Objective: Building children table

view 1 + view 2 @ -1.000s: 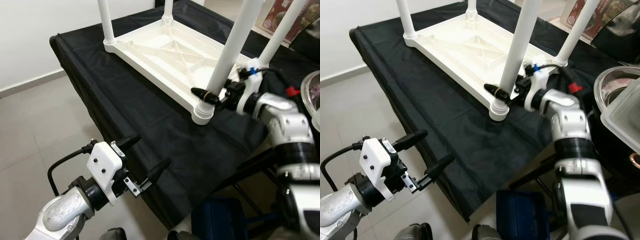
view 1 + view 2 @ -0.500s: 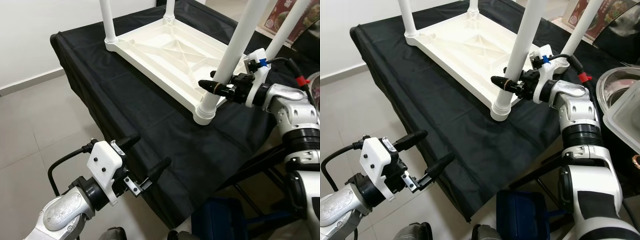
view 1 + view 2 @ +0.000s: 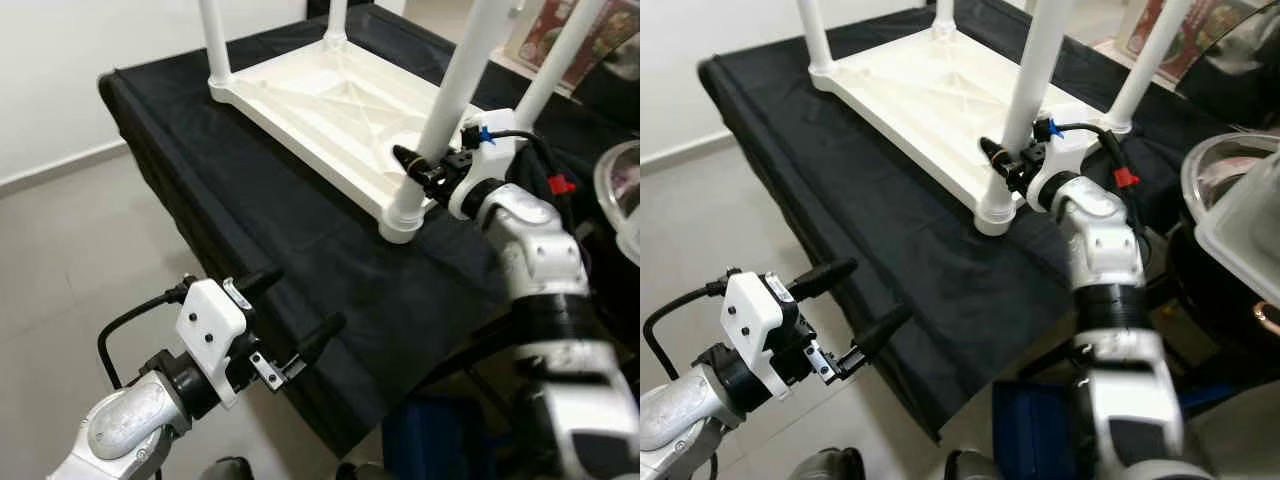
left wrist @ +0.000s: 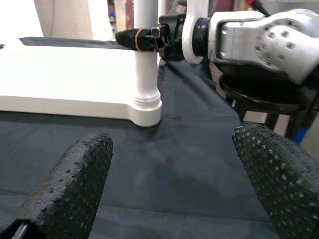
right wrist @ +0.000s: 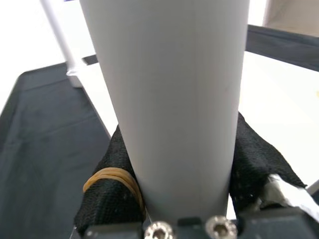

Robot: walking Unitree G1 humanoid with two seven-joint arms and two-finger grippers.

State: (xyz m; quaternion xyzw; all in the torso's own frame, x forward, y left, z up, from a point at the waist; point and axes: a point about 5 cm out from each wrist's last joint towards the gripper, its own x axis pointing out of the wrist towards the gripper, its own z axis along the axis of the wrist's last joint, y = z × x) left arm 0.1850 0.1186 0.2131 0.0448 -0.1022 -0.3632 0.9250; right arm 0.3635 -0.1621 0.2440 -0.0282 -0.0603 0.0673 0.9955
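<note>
Right pincer (image 3: 418, 172) clamping smooth round (white) table leg (image 3: 447, 100)

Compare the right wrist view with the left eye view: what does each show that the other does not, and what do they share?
Right wrist view alone: two small screws at the finger base.

Left eye view alone: the left gripper, open, held low off the edge of the black cloth-covered table, and the whole upturned white plastic children's tabletop with four legs rising from it.

Both: the right gripper shut on the near white round table leg above its socket.
</note>
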